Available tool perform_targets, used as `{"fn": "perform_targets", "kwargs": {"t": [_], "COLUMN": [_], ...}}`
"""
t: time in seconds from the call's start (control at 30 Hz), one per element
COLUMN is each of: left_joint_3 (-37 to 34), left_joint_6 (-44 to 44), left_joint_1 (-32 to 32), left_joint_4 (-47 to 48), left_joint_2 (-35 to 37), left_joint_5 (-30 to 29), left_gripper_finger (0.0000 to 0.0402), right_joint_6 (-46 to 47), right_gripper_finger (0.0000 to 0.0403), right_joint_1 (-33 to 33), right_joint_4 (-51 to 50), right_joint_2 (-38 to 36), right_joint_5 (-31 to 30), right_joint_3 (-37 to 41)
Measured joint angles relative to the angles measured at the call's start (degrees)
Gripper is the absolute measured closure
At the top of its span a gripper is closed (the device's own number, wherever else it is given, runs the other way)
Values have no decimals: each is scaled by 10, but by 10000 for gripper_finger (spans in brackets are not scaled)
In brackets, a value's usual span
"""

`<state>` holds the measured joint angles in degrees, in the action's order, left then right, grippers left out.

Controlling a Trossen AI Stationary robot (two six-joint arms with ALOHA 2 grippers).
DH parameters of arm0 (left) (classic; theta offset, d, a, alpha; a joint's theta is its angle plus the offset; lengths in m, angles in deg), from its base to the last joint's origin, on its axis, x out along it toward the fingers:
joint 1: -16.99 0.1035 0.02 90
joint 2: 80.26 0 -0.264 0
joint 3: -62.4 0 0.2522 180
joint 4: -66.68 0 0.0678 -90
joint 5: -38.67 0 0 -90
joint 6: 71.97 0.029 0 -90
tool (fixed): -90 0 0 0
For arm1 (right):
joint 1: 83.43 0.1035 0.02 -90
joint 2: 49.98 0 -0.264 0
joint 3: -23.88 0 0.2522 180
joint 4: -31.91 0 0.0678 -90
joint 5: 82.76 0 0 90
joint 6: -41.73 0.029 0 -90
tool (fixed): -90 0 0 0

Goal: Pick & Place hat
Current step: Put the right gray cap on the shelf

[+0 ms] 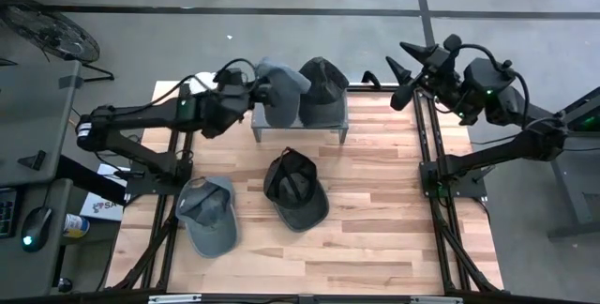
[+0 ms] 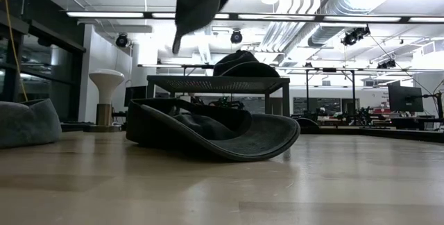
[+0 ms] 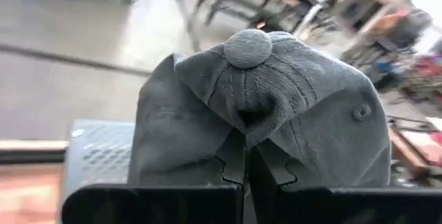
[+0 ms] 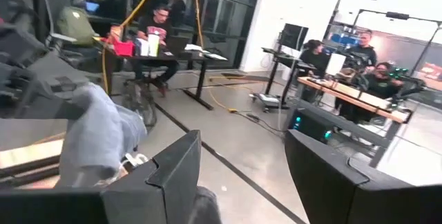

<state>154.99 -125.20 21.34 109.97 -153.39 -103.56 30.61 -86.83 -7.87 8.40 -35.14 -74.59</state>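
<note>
The left hand [image 1: 255, 88] is clamped shut on a grey cap [image 1: 281, 86], holding it in the air above the left end of a small metal rack [image 1: 300, 130] at the far edge of the wooden surface [image 1: 375, 220]. A dark cap [image 1: 322, 88] sits on the rack's right end, just beside the held one. Two more caps lie on the surface: a black cap [image 1: 296, 188] at centre and a light grey cap [image 1: 208, 214] near the left edge, with open boards to the right. The right hand [image 1: 409, 69] hangs open beyond the far right corner.
</note>
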Motion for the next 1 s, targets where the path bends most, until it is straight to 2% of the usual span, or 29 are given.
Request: {"fn": "perform_targets", "kwargs": {"t": [0.2, 0.4, 0.67, 1.0], "left_joint_3": [0, 0, 0, 0], "left_joint_6": [-52, -81, -107, -124], "left_joint_1": [69, 113, 142, 163], "left_joint_4": [42, 56, 71, 88], "left_joint_2": [-8, -19, -43, -67], "left_joint_5": [83, 140, 174, 182], "left_gripper_finger": [401, 401, 401, 401], "right_joint_6": [6, 6, 7, 6], "right_gripper_finger": [199, 199, 199, 199], "right_joint_1": [0, 0, 0, 0], "right_joint_4": [-38, -72, -79, -80], "right_joint_2": [0, 0, 0, 0], "right_joint_5": [-28, -43, -49, -49], "right_joint_3": [0, 0, 0, 0]}}
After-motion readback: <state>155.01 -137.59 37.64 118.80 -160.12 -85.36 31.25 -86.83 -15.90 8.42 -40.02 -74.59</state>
